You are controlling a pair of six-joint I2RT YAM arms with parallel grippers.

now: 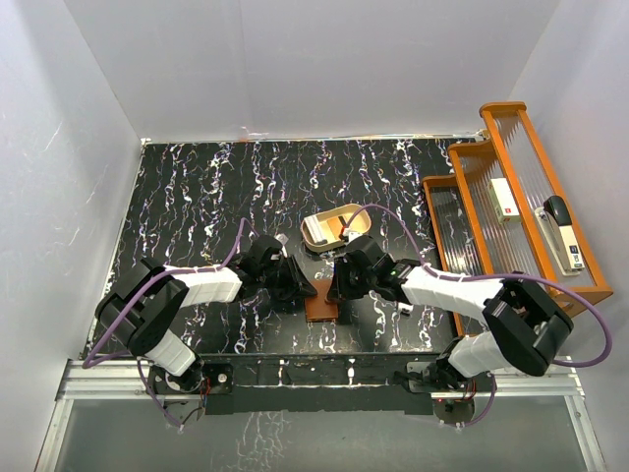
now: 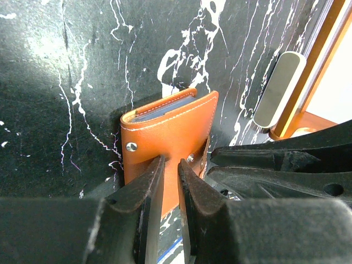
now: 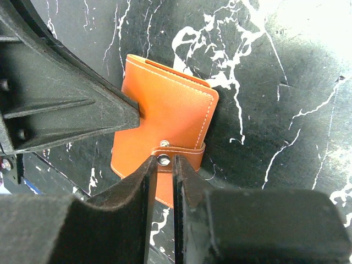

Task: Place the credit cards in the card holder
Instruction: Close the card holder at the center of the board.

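The card holder (image 1: 322,308) is a brown leather wallet lying folded shut on the black marbled table between both arms. In the left wrist view the card holder (image 2: 170,129) shows thin grey-blue edges in its far fold; I cannot tell whether these are credit cards. No loose credit cards are in view. My left gripper (image 2: 171,161) is nearly shut, a thin empty slit between its tips, which rest on the leather face. My right gripper (image 3: 163,159) is equally narrow, its tips on either side of the snap on the strap (image 3: 190,152). The left arm's finger (image 3: 82,104) touches the card holder (image 3: 170,99).
A tan oval tray (image 1: 346,211) with a white item sits just behind the wallet. An orange stepped rack (image 1: 460,162) with a stapler and a white box lines the right edge. A pale oblong stick (image 2: 280,88) lies beyond the wallet. White walls enclose the table.
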